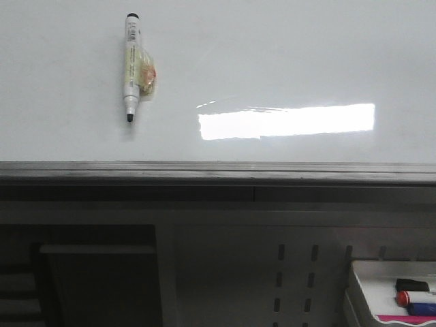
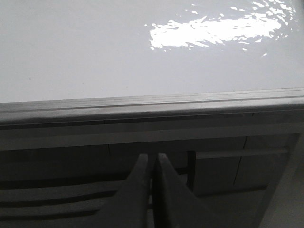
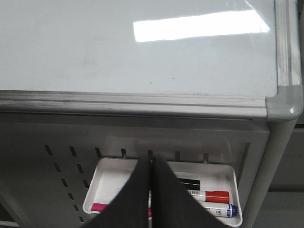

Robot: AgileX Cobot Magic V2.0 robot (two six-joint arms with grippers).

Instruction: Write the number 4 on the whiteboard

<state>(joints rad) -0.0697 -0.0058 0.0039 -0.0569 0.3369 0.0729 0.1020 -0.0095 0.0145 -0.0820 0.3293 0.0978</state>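
Here, the large glossy white whiteboard with a grey metal edge (image 1: 286,61) is lying flat, and no marker line is showing on it. A white marker pen with a black tip (image 1: 131,68) is resting on its far left part, with a small orange-tinted wrapper, seemingly, beside its barrel. The left claw (image 2: 153,164) is hanging below the board's edge, fingers pressed together. The right claw (image 3: 151,166) is likewise closed on nothing, hovering over a white tray (image 3: 233,183) holding red and blue markers.

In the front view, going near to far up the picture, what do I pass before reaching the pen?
White tray holding spare markers at the lower right, then the perforated panel, then the whiteboard's grey edge, then the bare whiteboard surface with a light reflection, then the marker pen lying at the upper left.
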